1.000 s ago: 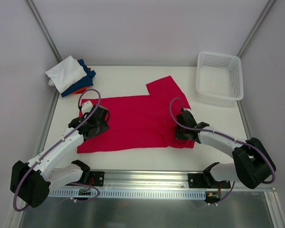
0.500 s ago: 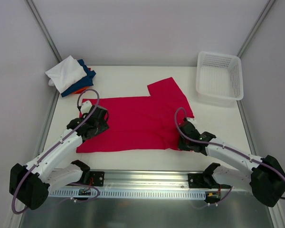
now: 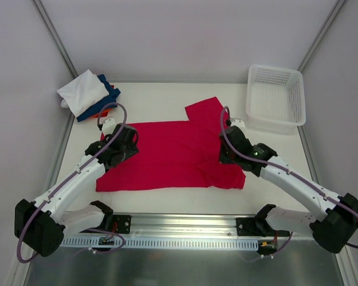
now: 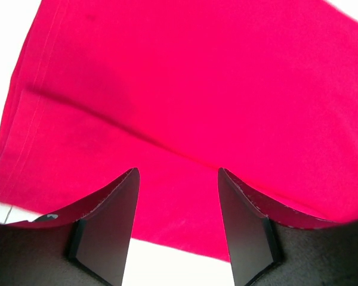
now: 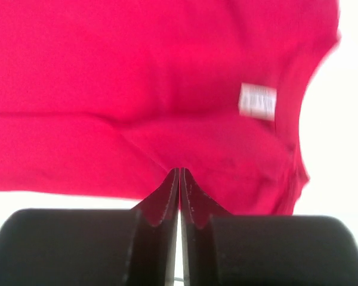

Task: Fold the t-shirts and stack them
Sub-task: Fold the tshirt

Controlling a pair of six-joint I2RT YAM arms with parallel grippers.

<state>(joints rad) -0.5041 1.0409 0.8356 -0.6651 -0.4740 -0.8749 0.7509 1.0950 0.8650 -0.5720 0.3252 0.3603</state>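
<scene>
Overhead view. I see a bright crimson-red cotton t-shirt point(image 3: 173, 155) lying flat across the middle of the white table point(image 3: 155, 98), its long axis running left to right. One short sleeve sticks out toward the far side. The cloth lies in a long band with soft creases.

(a) The left gripper point(image 3: 120, 149) hangs over the shirt's left end, close to the hem. In its wrist view the two black fingers point(image 4: 107, 226) stand apart with only red cloth and a strip of table showing between them. Nothing is held.

(b) The right gripper point(image 3: 228, 152) sits over the shirt's right end, near the collar. In its wrist view the fingers point(image 5: 161, 202) are pressed together, tips well above the fabric. No cloth is pinched. A small white label point(image 5: 258, 101) shows inside the neckline.

(c) At the far-left corner is a stack of folded shirts: a white one point(image 3: 83, 92) on top, a dark blue one point(image 3: 110, 95) under it, and an orange edge point(image 3: 101, 113) at the bottom.

(d) A white plastic lattice basket point(image 3: 274, 122) stands at the far-right corner, well apart from the red shirt.
</scene>
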